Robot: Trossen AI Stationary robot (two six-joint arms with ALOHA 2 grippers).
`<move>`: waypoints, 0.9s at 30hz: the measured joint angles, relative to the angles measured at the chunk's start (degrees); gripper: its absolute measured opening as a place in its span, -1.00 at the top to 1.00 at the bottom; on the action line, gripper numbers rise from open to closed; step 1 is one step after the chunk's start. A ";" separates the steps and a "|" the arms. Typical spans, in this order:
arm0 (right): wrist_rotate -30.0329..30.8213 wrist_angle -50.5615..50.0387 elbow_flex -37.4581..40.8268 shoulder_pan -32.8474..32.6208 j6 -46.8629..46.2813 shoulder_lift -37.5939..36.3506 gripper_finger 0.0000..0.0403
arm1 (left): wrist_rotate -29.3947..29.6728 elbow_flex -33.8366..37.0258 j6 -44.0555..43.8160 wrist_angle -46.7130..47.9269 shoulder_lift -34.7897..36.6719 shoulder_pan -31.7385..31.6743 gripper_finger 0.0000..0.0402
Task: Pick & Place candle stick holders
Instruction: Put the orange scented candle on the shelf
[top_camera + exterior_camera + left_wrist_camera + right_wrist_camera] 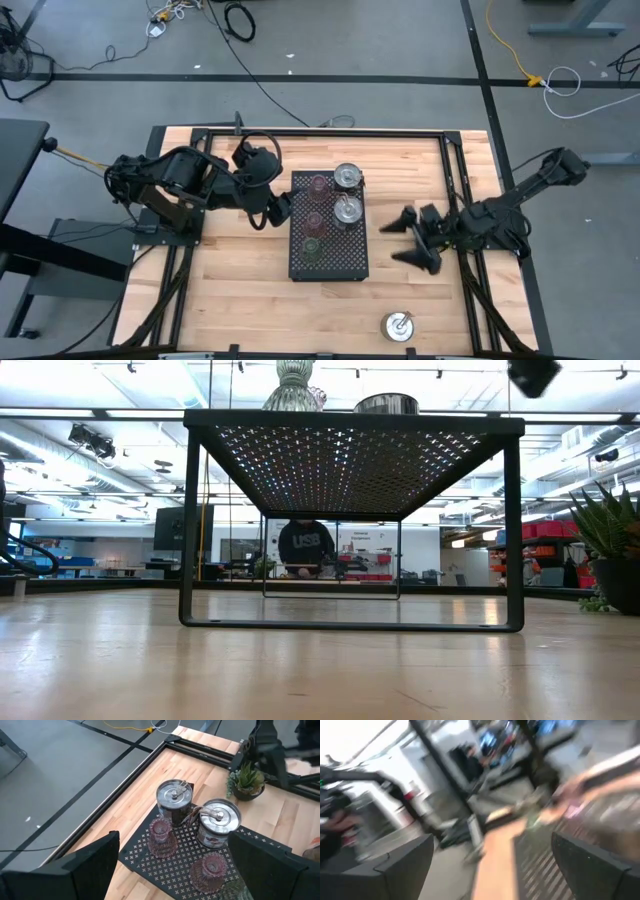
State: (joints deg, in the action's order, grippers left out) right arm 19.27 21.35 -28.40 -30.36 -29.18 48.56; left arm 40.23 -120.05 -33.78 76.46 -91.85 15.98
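**Five holders on tray, one silver left on tabletop**

Nearest overhead camera: left gripper [283,207], jaws apart, empty, parked just beside tray's left edge. Right gripper [412,237] also jaws apart, empty, near tray's right side, well above tabletop [240,290].

Black perforated tray [330,262] mid-tabletop, raised on legs in low view. On it: two silver holders [347,177] [348,210] along right side, touching or nearly so; pink glass holder [319,185], reddish glass holder [315,221], green glass holder [311,244] in a column down left side. Third silver holder [399,326] alone on bare wood, well apart from tray, near front edge, on right arm's side.

Small potted plant [246,781] seen beyond tray in left wrist view.

Handling, judged: lone silver piece rigid metal, probably heavier than glass, polished so likely slippery; best taken around round body, not by knob on flat lid. Glass ones light, brittle, ribbed; gentle squeeze across body.
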 joint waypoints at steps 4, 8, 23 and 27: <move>-5.56 -5.15 0.00 -3.91 -7.04 -0.37 -0.99 | 0.00 0.00 -1.82 0.00 0.00 -0.01 -0.86; -11.38 -6.59 0.04 -6.69 -12.13 -0.35 -0.99 | 0.00 0.00 -3.74 0.00 0.00 0.00 -0.86; -21.30 -19.08 0.04 -10.18 -16.83 -0.33 -0.99 | 0.00 0.00 -7.86 0.00 0.00 0.00 -0.86; -21.38 -23.37 0.04 -10.16 -15.78 -0.31 -0.99 | 0.00 0.00 -7.87 0.00 0.00 -0.02 -0.86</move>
State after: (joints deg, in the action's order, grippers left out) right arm -2.12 -2.02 -28.36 -40.51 -44.96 48.25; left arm 40.23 -120.05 -41.65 76.47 -91.85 15.97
